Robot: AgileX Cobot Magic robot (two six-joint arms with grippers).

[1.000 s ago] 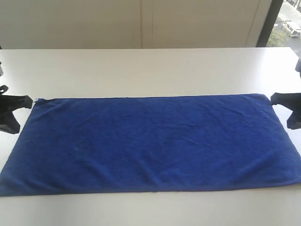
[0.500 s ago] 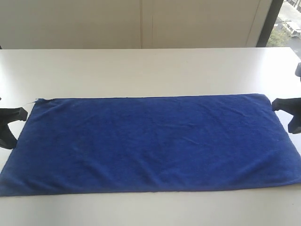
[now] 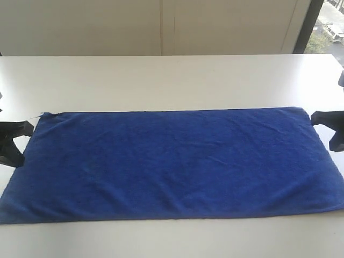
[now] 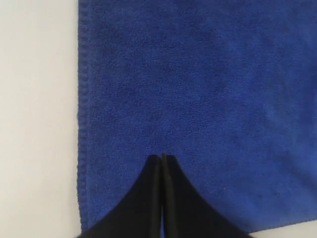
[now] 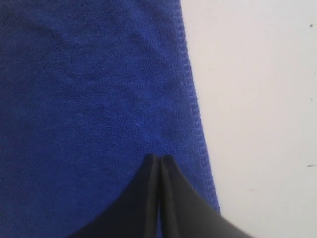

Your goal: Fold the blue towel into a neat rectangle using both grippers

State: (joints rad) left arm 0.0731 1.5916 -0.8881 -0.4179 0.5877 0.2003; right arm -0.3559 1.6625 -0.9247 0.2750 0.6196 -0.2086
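The blue towel (image 3: 172, 161) lies spread flat as a long rectangle across the white table (image 3: 172, 80), with light wrinkles. My left gripper (image 3: 27, 128) is by the towel's far left corner, and my right gripper (image 3: 317, 116) is by its far right corner. In the left wrist view the left gripper (image 4: 162, 157) is shut, its tips over the towel (image 4: 198, 89) close to a hem, with no cloth lifted. The right gripper (image 5: 159, 158) is shut in the same way over the towel (image 5: 89, 99) beside its stitched hem.
Bare white tabletop (image 4: 34, 119) runs beside the towel's hem on both sides (image 5: 257, 109). A pale wall panel (image 3: 161, 27) stands behind the table, and a window (image 3: 330, 27) shows at the back right.
The left gripper has shifted slightly down near the towel's far left corner. The right gripper has shifted slightly down. The towel has not moved.
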